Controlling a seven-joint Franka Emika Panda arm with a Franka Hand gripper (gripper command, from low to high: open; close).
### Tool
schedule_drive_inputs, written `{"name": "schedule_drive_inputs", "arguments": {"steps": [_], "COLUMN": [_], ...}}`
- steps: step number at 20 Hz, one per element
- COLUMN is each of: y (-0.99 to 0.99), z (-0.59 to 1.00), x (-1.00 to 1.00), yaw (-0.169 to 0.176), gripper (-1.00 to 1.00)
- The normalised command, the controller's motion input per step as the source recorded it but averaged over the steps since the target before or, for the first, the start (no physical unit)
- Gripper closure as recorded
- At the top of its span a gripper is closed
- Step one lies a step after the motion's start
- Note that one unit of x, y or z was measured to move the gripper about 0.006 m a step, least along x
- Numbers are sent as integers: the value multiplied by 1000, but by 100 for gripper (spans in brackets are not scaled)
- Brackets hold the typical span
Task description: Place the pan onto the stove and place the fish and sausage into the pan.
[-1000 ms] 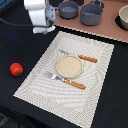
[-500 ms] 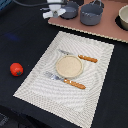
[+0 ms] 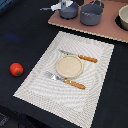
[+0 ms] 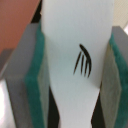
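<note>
No readable text, labels or numbers anywhere; only curved black strokes on the fish [image 4: 75, 60].

The hand [image 3: 64, 4] is cut off by the exterior view's top edge.

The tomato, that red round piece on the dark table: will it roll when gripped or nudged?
Probably. The tomato looks nearly spherical and smooth, so a nudge may send it rolling. It seems small and likely light. Its glossy surface could slip unless the pads close squarely across its middle.
</note>
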Motion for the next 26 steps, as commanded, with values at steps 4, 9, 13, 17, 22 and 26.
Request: {"name": "schedule_drive_inputs", "arguments": {"steps": [4, 9, 13, 17, 22, 26], "y": [894, 903, 886, 822, 649, 389], "z": [-1, -20, -36, -119, -141, -14], "x": [273, 239, 233, 219, 127, 7], "yaw": [21, 20, 15, 1, 0, 0], "gripper": [100, 100, 100, 100, -100, -100]}}
